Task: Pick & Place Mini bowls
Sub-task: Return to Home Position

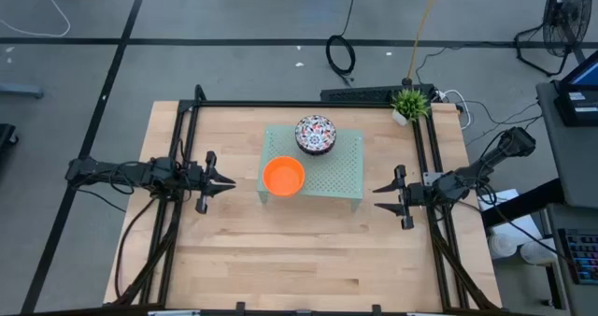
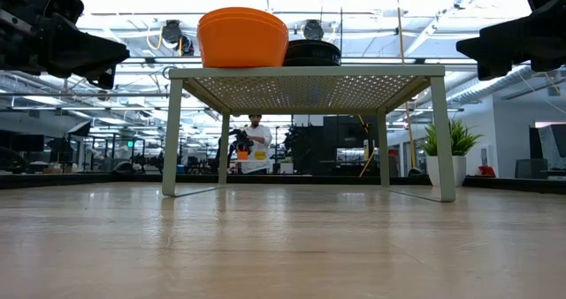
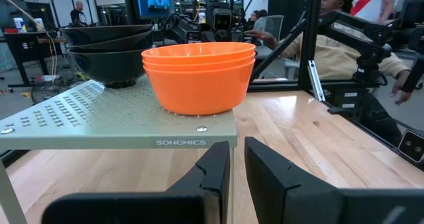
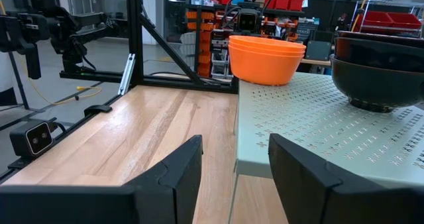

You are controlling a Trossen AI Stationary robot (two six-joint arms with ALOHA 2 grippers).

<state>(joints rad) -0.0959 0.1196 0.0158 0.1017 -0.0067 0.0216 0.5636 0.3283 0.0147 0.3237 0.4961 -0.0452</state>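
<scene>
The six mini bowls stood in two stacks on the pale green rack [image 1: 338, 176] in the middle of the tabletop [image 1: 308, 255]: three orange bowls [image 1: 282, 176] nested together, and three patterned bowls [image 1: 315, 134] nested beside them. Both arms were drawn to the sides and neither held anything.

The left arm [image 1: 140, 174] hung with its jaws only a narrow gap apart. The orange stack lay straight ahead of their tips and near them, up on the rack's near corner. The patterned stack, dark on the outside, lay beyond and to one side. The right arm [image 1: 467, 178] kept its jaws wider apart. The rack's edge lay just ahead of them, with the patterned stack nearer and the orange one farther off.

The placing looked finished, so the main risk lay in the arms' own travel. In the low view both sets of jaws hung at about the height of the bowls. A swing inward rather than outward could clip a stack. The orange stack looked the more exposed, since it sat close to the rack's corner on the left jaws' side, and a nudge there might tip it onto the tabletop. The rack looked light on its thin legs, so a bump on its edge might slide the whole thing.

The only readable writing was "SONGMICS" on the rack's front edge in the left wrist view.
</scene>
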